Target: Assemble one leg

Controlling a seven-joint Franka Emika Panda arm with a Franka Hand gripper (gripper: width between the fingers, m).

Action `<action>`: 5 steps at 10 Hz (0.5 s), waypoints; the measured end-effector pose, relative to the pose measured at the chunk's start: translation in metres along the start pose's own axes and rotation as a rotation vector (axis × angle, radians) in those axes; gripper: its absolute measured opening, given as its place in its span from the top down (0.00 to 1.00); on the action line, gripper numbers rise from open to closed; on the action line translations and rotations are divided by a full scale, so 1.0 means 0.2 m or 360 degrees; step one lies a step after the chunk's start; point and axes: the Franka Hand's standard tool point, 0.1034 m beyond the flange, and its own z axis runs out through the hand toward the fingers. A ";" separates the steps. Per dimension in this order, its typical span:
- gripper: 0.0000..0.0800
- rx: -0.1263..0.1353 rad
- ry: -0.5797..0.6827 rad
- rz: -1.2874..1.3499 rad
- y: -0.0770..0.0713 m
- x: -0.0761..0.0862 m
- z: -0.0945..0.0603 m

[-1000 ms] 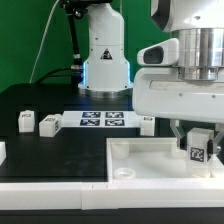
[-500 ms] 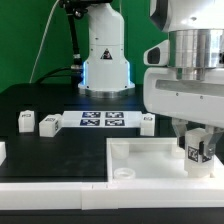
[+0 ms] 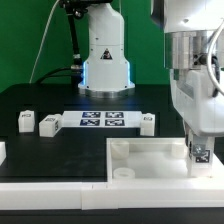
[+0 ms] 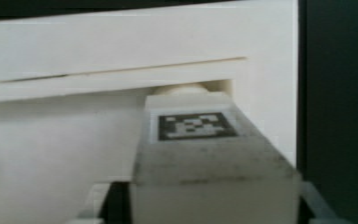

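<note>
Gripping the leg [image 3: 198, 153] between closed gripper [image 3: 198, 150] fingers at lower right of the exterior view. Standing in the white tray [image 3: 150, 150] corner (tag facing the camera). Lying idle: two more legs at middle left, one right of centre.

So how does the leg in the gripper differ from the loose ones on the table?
The held leg is clamped in the gripper and stands in the white tray; the loose legs rest untouched on the black table. The held leg shows its tag toward the exterior camera; the loose legs' tags are not clear. All are small white blocks.
</note>
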 end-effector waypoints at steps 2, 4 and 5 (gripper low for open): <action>0.63 0.0003 -0.0008 0.0003 0.00 -0.01 0.00; 0.36 0.0017 -0.0010 -0.0031 0.01 -0.04 0.00; 0.22 0.0034 -0.0008 -0.0229 0.00 -0.05 0.00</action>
